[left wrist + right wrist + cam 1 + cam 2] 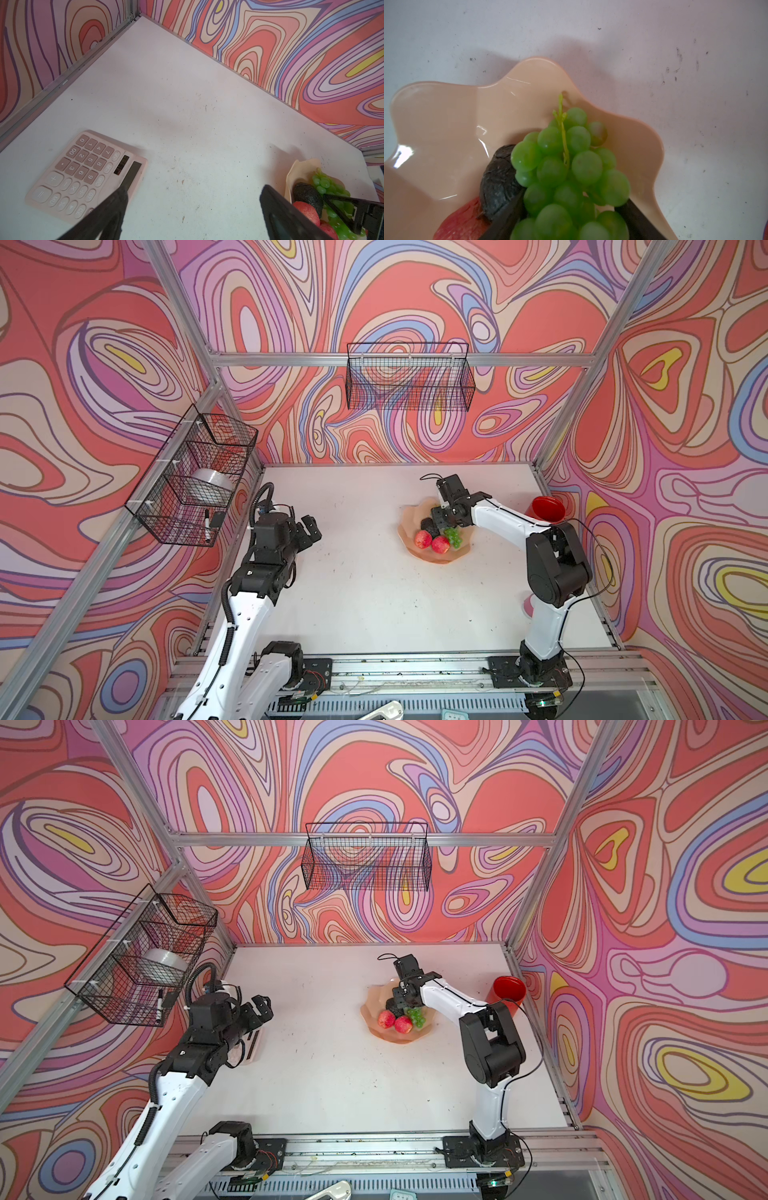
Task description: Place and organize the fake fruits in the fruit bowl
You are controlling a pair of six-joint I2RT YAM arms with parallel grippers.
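Shows grapes (566, 166) lying in the bowl (446, 124), between the parted jaws of the right gripper (572, 198), which straddle the bunch. Shows the avocado (498, 182) touching the grapes, against one finger, with two apples (423, 539) (440, 544) side by side in the bowl just beside that gripper. Shows the left gripper (194, 187) well apart, jaws spread wide, a calculator (83, 172) beside one finger.

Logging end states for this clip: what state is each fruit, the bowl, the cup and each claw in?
fruit bowl, upright, holding all four fruits.
apples, both in bowl.
avocado, in bowl.
right claw, around grapes; grip unclear.
grapes, in bowl.
left claw, open, empty.
red cup, upright.
calculator, face up.
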